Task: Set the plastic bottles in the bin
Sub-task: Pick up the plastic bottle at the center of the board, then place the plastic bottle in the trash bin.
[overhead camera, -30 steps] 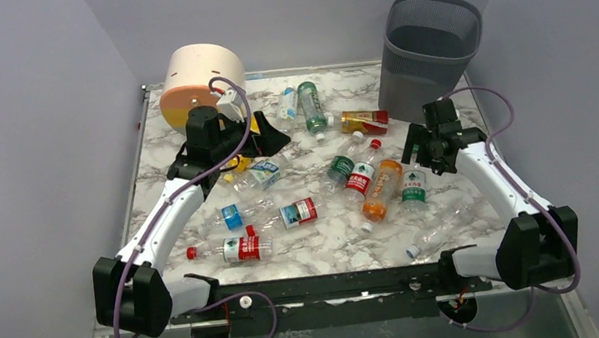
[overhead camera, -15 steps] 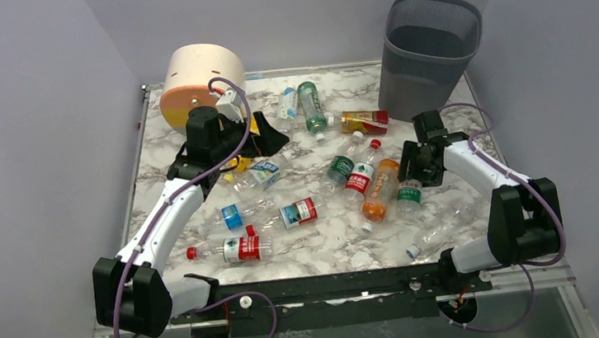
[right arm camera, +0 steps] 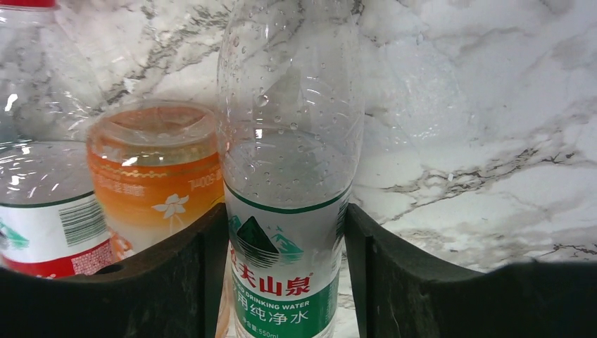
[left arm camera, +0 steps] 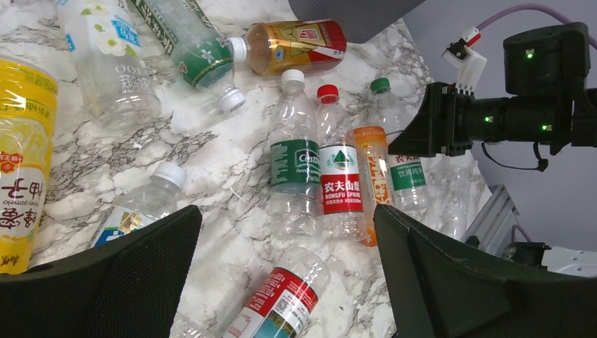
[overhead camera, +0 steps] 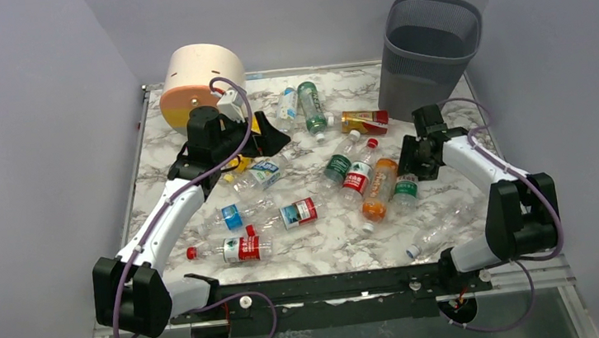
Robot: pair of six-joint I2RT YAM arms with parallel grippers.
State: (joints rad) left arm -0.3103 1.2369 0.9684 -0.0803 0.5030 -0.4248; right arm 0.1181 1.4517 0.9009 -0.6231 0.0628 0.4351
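Observation:
Several plastic bottles lie scattered on the marble table (overhead camera: 320, 250). My right gripper (overhead camera: 414, 168) is down on a clear bottle with a green-and-white label (overhead camera: 405, 189), lying beside an orange bottle (overhead camera: 379, 188). In the right wrist view the two fingers (right arm camera: 176, 282) press both sides of that bottle's label (right arm camera: 285, 274), so the gripper (right arm camera: 285, 282) is shut on it. The bin (overhead camera: 430, 49) stands at the back right, just behind this arm. My left gripper (left arm camera: 285, 271) hovers wide open above the table at the back left, holding nothing.
A round beige-orange drawer unit (overhead camera: 198, 83) stands at the back left, close to the left gripper. A yellow bottle (left arm camera: 21, 176) lies beside it. Red-labelled (overhead camera: 358, 178) and green-labelled (overhead camera: 339, 168) bottles lie left of the orange one. Purple walls enclose the table.
My right arm swung in and down to the left onto the green-labelled bottle, and its jaws closed on it. The bottle shifted slightly left. The left arm has not moved.

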